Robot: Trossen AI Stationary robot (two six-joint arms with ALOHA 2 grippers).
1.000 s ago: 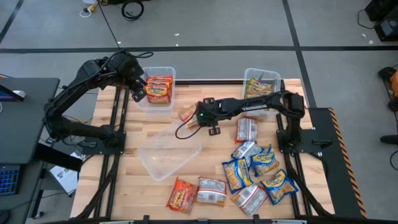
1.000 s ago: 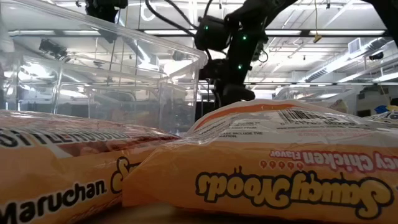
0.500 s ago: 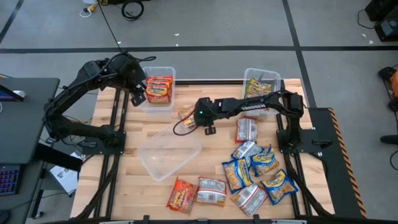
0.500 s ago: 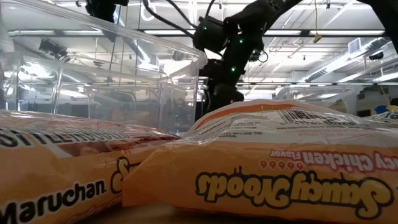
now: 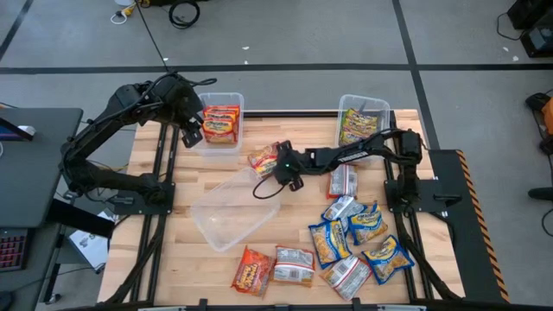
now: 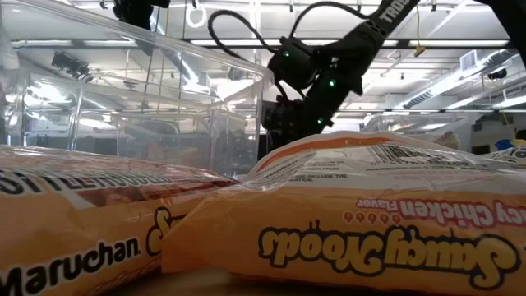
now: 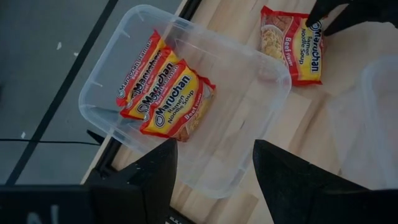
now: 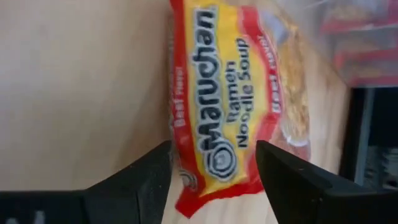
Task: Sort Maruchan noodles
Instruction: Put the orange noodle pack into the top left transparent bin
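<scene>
In the high view, the red beef packet (image 5: 262, 158) is seen flat on the table (image 5: 173, 259) near its centre, just near of the left bin (image 5: 235, 102), with the right gripper (image 5: 278, 162) touching or just beside its right edge; whether anything is gripped cannot be told there. The left gripper (image 5: 192, 125) hangs over the left bin's left edge. In the low view the packet is hidden. In the left wrist view, three red packets (image 7: 163, 92) are shown inside the bin, and the fingers stand apart, empty. In the right wrist view, the packet lies between parted fingers (image 8: 149, 180), not clamped. It is judged light, crinkly and slippery, with brittle contents; a short edge is best pinched.
</scene>
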